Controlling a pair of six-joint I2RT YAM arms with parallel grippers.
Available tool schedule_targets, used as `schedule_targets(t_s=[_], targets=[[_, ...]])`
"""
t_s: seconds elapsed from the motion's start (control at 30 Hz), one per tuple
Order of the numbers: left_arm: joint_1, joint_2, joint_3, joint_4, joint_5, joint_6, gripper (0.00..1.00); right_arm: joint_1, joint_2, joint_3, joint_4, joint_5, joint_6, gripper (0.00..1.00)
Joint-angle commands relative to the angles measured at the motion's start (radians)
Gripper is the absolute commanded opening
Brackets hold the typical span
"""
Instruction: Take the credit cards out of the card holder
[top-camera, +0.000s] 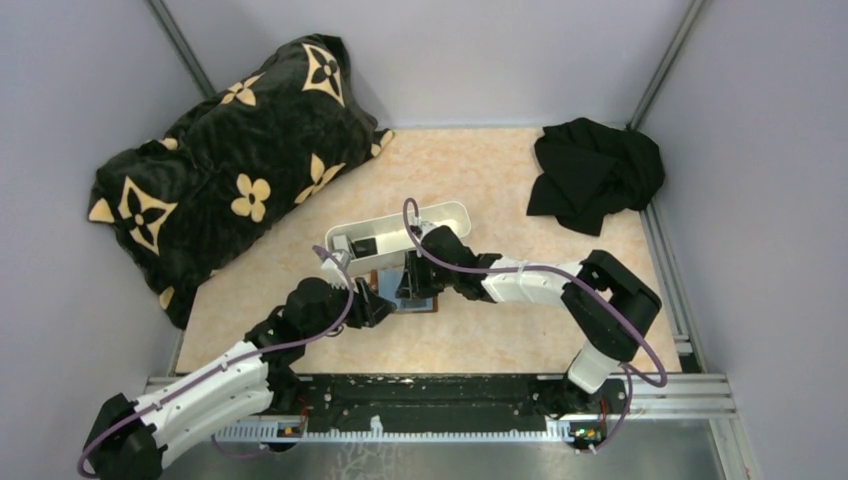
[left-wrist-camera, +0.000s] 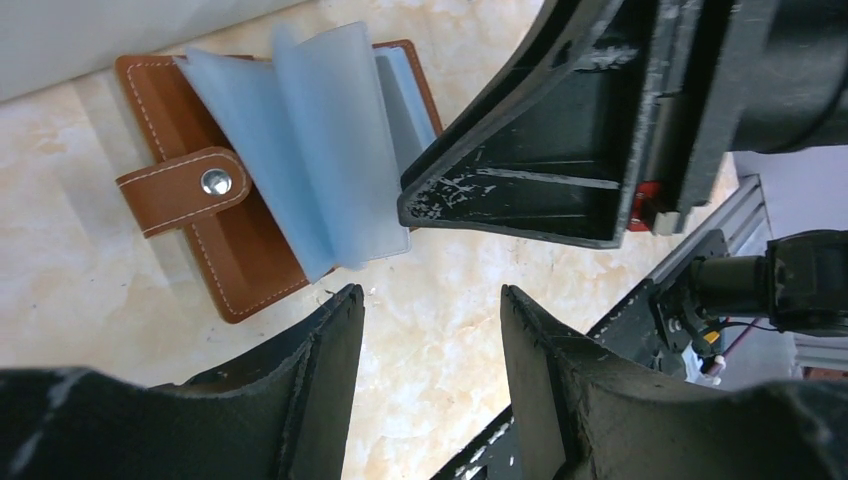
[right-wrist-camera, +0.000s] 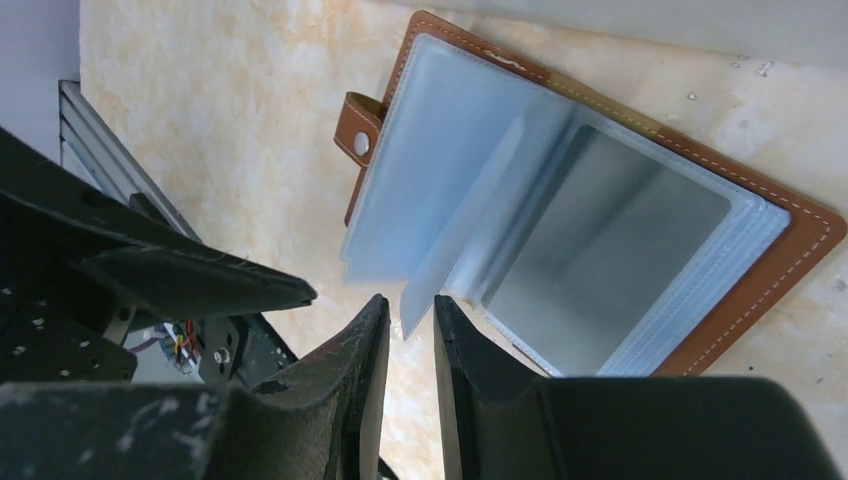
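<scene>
While it lies open on the table (top-camera: 480, 340) beside the white tray (top-camera: 450, 208), the card holder (left-wrist-camera: 240, 260) shows a grey credit card (right-wrist-camera: 600, 250) in its sleeves (right-wrist-camera: 450, 180). Left gripper (left-wrist-camera: 430, 300): jaws apart, empty. Right gripper (right-wrist-camera: 410, 305): nearly closed at a sleeve edge, grip unclear.

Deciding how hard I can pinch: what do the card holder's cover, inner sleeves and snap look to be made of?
The card holder cover looks like brown leather or imitation leather, matte, with white stitching along its edges. The inner sleeves look like thin, soft, translucent blue-grey plastic, probably vinyl: they curl, and a grey credit card shows through. The snap is a shiny silver dome, likely metal.
</scene>
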Motion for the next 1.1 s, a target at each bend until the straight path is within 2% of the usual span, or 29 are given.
schedule_targets(t_s=[0.0, 0.2, 0.3, 0.5, 0.63, 0.8, 0.93, 1.07], targets=[[-0.001, 0.035, 0.039, 0.018, -0.025, 0.006, 0.59, 0.019, -0.065, 0.041, 0.000, 0.016, -0.015, 0.24], [-0.001, 0.057, 0.094, 0.003, -0.025, 0.014, 0.59, 0.019, -0.152, 0.024, -0.063, 0.095, -0.033, 0.25], [-0.001, 0.022, 0.135, -0.043, -0.038, 0.021, 0.59, 0.017, -0.110, 0.038, -0.064, 0.087, -0.042, 0.26], [-0.001, -0.106, 0.178, -0.128, -0.127, 0.044, 0.59, 0.020, 0.025, 0.087, 0.042, -0.016, -0.022, 0.26], [-0.001, -0.146, 0.187, -0.165, -0.165, 0.070, 0.59, 0.020, 0.052, 0.129, 0.034, -0.003, -0.025, 0.26], [-0.001, -0.115, 0.178, -0.155, -0.142, 0.057, 0.59, 0.016, 0.042, 0.156, -0.044, 0.042, -0.053, 0.26], [0.001, -0.075, 0.156, -0.107, -0.122, 0.063, 0.60, 0.006, -0.011, 0.111, -0.066, 0.073, -0.049, 0.27], [0.001, 0.036, 0.125, -0.036, -0.070, 0.062, 0.60, 0.000, -0.073, 0.046, -0.092, 0.116, -0.036, 0.37]])
